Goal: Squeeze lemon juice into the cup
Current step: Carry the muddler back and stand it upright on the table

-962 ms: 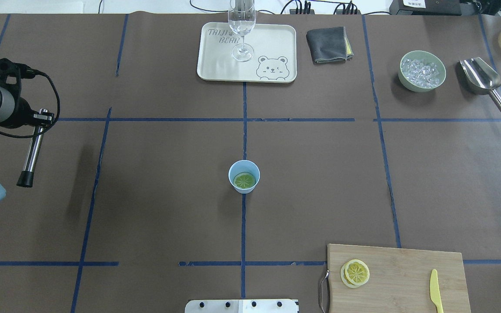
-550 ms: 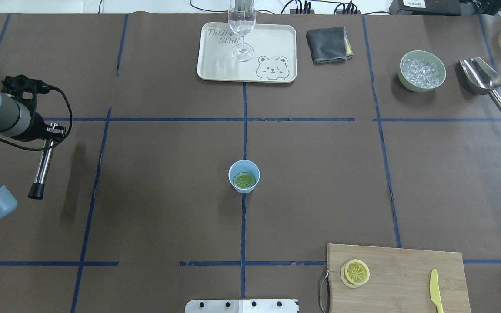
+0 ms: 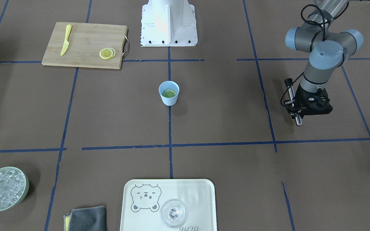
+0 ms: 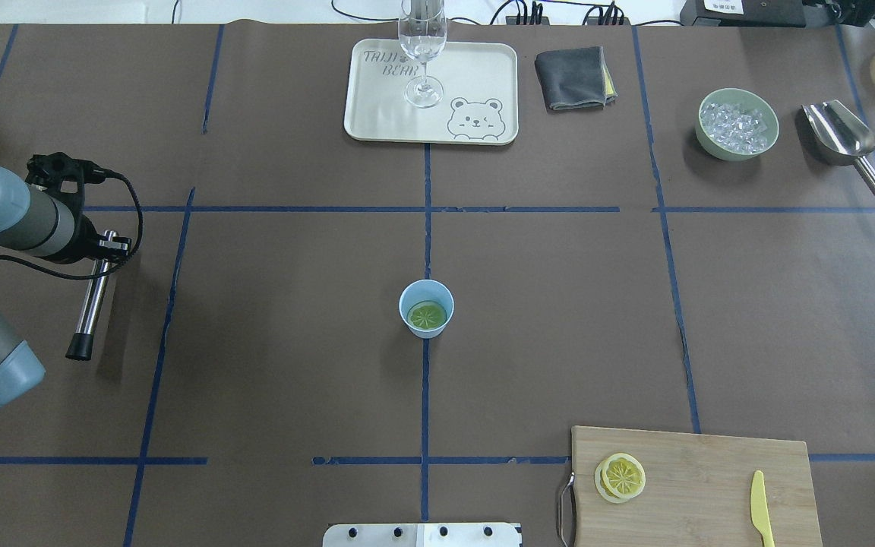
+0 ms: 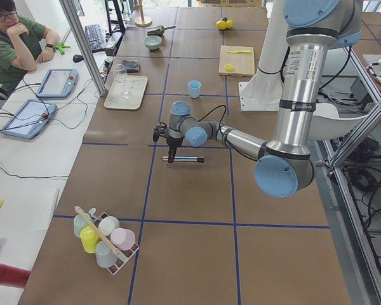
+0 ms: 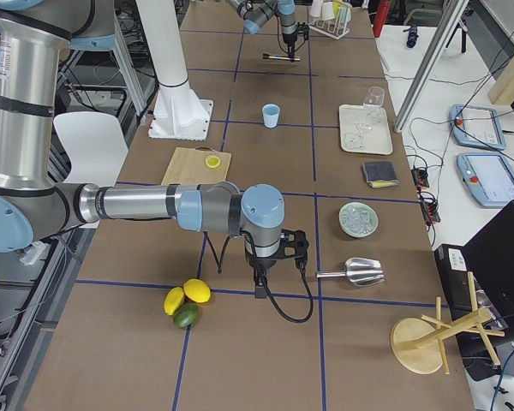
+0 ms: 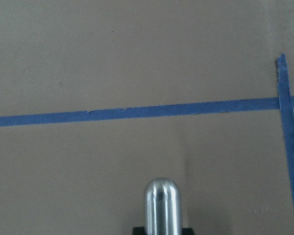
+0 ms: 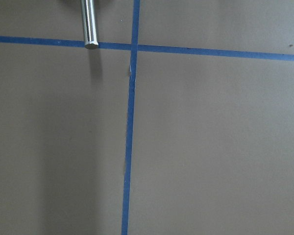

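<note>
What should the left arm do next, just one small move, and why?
Probably open the left gripper, to set the metal rod it holds down on the table. The lemon slice already lies inside the cup, while the rod is low over the table.

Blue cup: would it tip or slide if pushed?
The blue cup tapers to a narrow base, so a high push would probably tip it. Only a lemon slice shows inside, so it is likely light and slides easily.

We see a metal rod [image 7: 163, 204], its rounded tip at bottom centre, and blue tape lines [image 7: 137, 112] crossing at the right.
</note>
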You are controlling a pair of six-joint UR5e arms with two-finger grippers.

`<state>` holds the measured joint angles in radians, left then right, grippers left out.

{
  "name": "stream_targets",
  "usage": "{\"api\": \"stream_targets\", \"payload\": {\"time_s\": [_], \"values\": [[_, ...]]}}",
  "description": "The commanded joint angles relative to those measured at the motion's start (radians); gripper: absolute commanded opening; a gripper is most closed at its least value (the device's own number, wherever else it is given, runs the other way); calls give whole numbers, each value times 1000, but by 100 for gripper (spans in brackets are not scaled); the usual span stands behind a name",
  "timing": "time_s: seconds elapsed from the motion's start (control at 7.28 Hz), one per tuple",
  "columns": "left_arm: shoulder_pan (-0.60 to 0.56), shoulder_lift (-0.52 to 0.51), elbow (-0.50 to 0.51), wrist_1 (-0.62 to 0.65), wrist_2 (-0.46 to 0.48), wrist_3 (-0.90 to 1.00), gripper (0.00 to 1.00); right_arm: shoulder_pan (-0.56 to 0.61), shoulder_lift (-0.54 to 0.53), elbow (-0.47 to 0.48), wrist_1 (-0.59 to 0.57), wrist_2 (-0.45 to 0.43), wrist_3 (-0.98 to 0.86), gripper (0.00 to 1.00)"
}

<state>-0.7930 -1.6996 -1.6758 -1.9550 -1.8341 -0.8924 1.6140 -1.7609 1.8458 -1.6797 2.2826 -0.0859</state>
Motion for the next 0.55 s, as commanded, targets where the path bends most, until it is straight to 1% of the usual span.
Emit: {"api": "stream_targets", "payload": {"time_s": [0.0,0.14,0.27,0.41], "values": [[8,0,10,-12,12,3,41,0,0,0,0,0,-1,100],[8,0,8,-13,13,6,99,0,0,0,0,0,-2,100],[8,-2,4,-16,13,15,100,0,-2,0,0,0,-2,100],[5,-3,-31,-12,9,42,100,0,-3,0,0,0,-2,100]]}}
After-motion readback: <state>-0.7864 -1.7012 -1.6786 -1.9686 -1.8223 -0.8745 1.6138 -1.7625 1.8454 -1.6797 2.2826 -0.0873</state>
